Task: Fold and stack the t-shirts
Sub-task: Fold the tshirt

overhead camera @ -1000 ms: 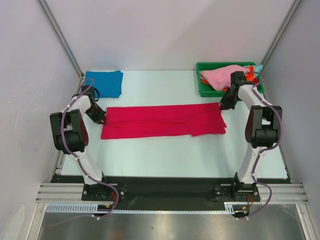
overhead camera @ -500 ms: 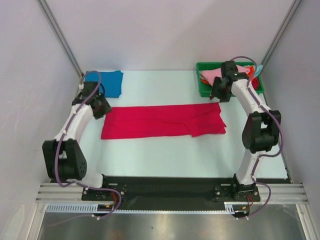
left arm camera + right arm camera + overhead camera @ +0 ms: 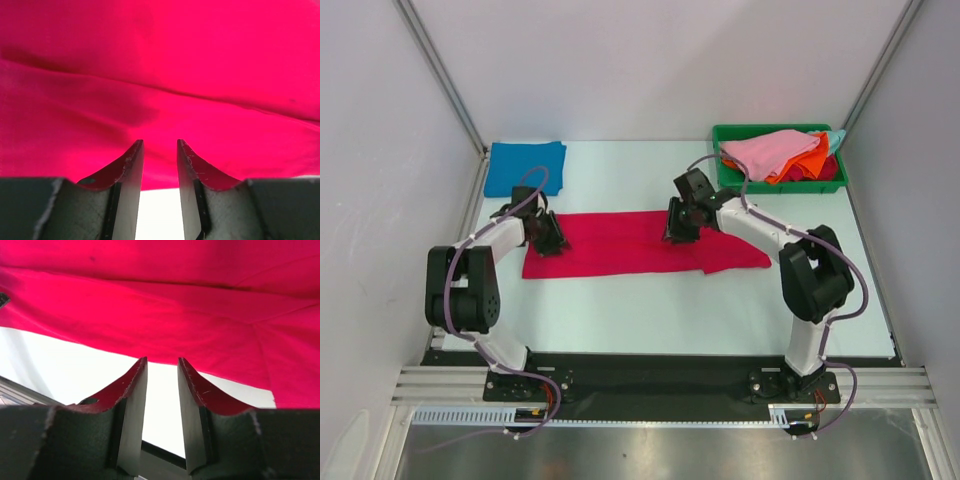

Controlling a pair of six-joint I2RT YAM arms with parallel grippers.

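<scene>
Now both arms stretch forward, wrists low over the table [image 3: 650,300]. The left gripper [image 3: 548,238] is at the left end of the crimson t-shirt [image 3: 620,248], jaws narrowly apart, nothing between them. The right gripper [image 3: 678,226] is above the shirt near mid-length, jaws likewise parted and empty. The shirt lies as a long folded band across the table's middle. A folded blue t-shirt [image 3: 525,167] lies in the far left corner. The green bin [image 3: 780,186] in the far right corner holds a pink t-shirt [image 3: 770,150] and an orange t-shirt [image 3: 803,168].

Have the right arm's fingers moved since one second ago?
Yes. In the top view the right arm's fingers went leftward, away from the green plastic bin, and are now over the middle of the crimson cloth t-shirt.
</scene>
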